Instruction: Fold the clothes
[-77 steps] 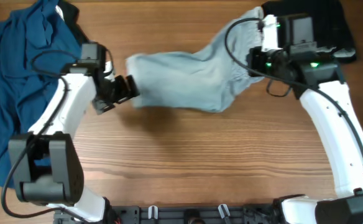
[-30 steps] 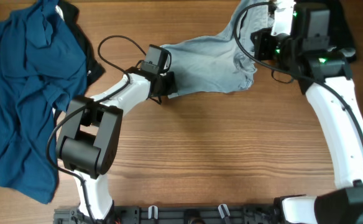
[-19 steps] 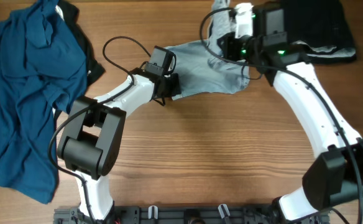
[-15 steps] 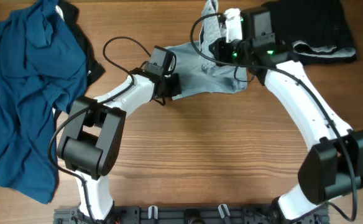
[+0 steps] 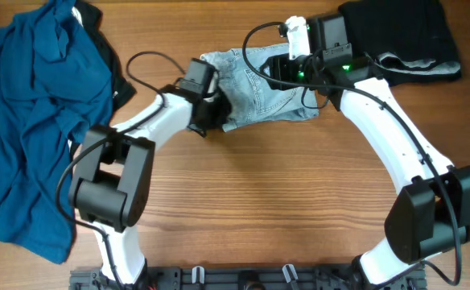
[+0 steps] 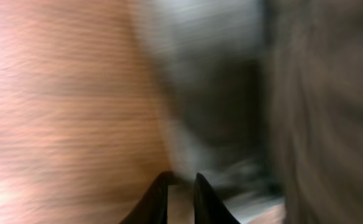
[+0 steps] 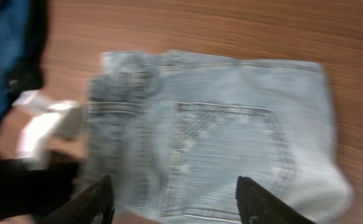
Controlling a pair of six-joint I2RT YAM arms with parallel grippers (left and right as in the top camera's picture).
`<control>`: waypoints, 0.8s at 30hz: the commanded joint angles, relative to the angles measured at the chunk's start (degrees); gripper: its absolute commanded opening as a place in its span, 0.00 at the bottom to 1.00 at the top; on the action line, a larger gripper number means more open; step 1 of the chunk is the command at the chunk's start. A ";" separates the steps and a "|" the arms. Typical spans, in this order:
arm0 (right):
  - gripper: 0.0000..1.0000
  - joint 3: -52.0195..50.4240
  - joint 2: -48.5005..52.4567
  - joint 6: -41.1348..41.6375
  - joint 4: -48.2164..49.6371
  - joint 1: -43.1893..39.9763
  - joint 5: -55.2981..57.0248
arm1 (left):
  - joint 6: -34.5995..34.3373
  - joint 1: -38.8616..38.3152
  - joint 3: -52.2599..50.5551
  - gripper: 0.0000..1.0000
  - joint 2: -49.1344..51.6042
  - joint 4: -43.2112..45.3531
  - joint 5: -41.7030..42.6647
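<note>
The folded denim garment [image 5: 259, 93] lay near the far edge of the counter [image 5: 259, 209], about midway along it. The right jaws hung wide open and empty above it. The left jaws sat almost closed at its left edge, blur hiding whether they pinched cloth. A good finish probably meant letting go cleanly, then smoothing the fold with edges aligned.

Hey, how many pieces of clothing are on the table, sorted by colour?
Dark blue crumpled cloth garment: 1
Light blue folded denim garment: 1
Black folded cloth garment: 1
Total: 3, plus a black edge under the blue one, unclear.
</note>
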 commanded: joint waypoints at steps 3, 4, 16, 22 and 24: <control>0.32 1.53 -1.99 1.77 -4.61 -2.95 7.85 | 2.67 10.27 -1.77 0.18 -10.29 -6.80 -6.08; 0.26 1.51 -1.99 2.58 -4.85 -3.43 7.85 | 2.67 11.08 -1.77 0.18 -12.02 -5.53 -4.98; 0.22 1.42 9.84 5.25 -6.01 -5.53 2.56 | 2.93 2.12 -1.79 0.24 -9.77 13.40 3.17; 0.23 1.40 17.22 6.43 -10.86 -5.64 8.74 | 2.89 0.31 -1.79 0.30 -1.46 14.71 2.62; 0.23 1.29 18.27 9.20 -13.55 -5.92 13.88 | 2.91 0.68 -1.79 0.29 0.13 12.33 0.83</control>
